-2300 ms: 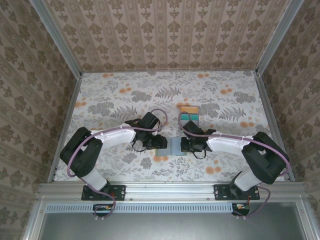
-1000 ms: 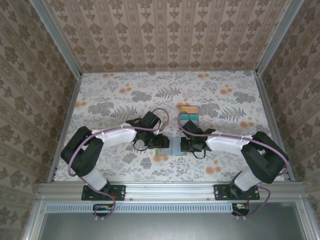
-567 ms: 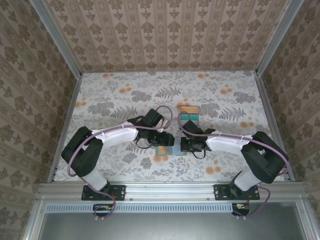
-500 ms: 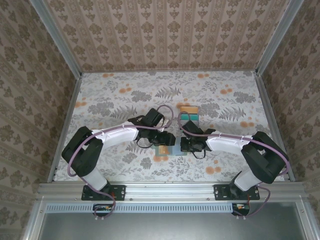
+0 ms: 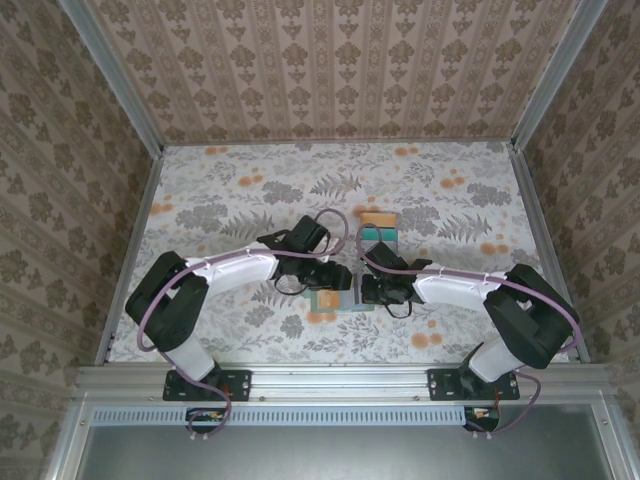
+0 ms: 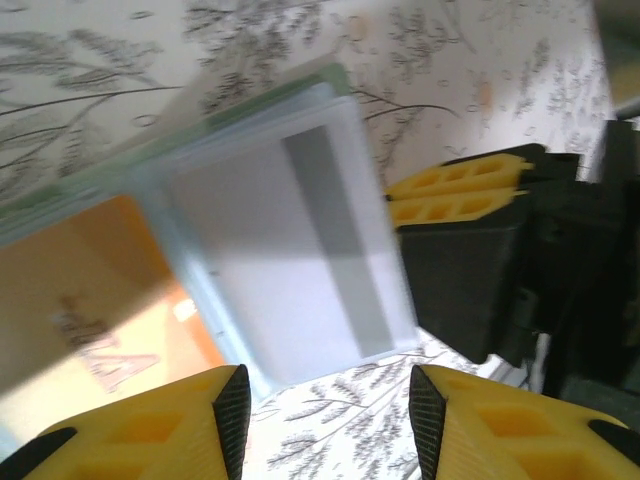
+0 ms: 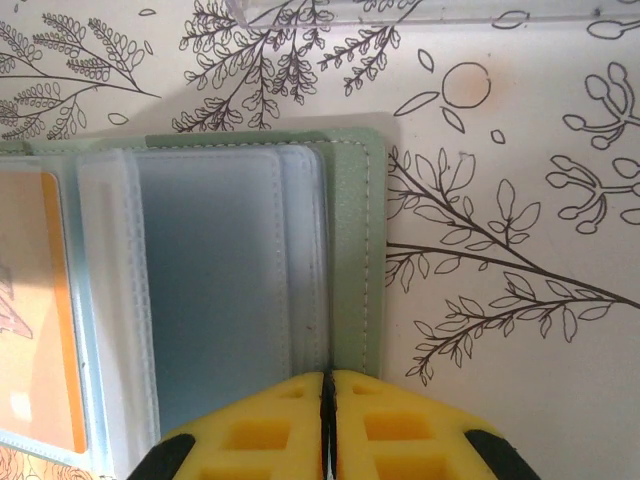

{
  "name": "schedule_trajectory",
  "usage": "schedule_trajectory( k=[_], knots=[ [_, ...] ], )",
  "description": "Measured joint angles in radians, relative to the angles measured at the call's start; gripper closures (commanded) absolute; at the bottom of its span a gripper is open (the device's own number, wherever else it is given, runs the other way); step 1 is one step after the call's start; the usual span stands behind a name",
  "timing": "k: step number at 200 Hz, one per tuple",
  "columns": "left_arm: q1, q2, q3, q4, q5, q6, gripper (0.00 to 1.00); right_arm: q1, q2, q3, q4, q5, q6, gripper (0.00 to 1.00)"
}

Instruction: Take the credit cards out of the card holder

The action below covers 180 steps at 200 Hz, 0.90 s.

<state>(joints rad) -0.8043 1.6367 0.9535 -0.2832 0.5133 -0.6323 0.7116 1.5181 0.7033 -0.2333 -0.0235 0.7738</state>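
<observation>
Left pincer (image 6: 328,405): fingers apart, nothing gripped; a corner of the clear sleeve (image 7: 220,280) shows in the gap.
Right pincer (image 7: 327,400): pads pressed together, tips set on the card holder (image 7: 355,250) where the green cover meets the sleeves. Whether a flap is pinched cannot be told.
Pincer spacing: in the top view the two heads face each other across the holder, close together.
Card holder: lies open and flat on the surface (image 5: 230,200), centred and toward the near edge, between both pincers.
Orange card (image 7: 35,300): seated in the holder, on the side away from the right pincer.
Pale grey card (image 6: 300,260): under the clear sleeve, beside the orange card; its edge ends just short of the right pincer's pads.
Loose cards (image 5: 378,233): orange-and-teal stack on the surface, just beyond the right pincer, apart from the holder.
Open room: patterned surface runs wide to the left, right and far side.
Boundaries: metal rails (image 5: 132,250) and papered walls (image 5: 330,70).
</observation>
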Motion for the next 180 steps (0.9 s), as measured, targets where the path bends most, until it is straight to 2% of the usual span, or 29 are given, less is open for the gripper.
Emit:
schedule_trajectory(
  k=[61,127,180],
  knots=[
    [0.066,-0.053,-0.107,-0.001,-0.041,-0.008,0.60,0.002,0.000,0.011,-0.005,-0.008,-0.011,0.86],
    [0.073,-0.052,-0.135,0.018,-0.041,-0.023,0.64,0.069,0.006,0.143,-0.012,-0.023,-0.035,0.84],
    [0.074,-0.052,-0.142,0.039,-0.043,-0.034,0.66,0.093,0.083,0.193,-0.006,-0.060,-0.041,0.83]
  ],
)
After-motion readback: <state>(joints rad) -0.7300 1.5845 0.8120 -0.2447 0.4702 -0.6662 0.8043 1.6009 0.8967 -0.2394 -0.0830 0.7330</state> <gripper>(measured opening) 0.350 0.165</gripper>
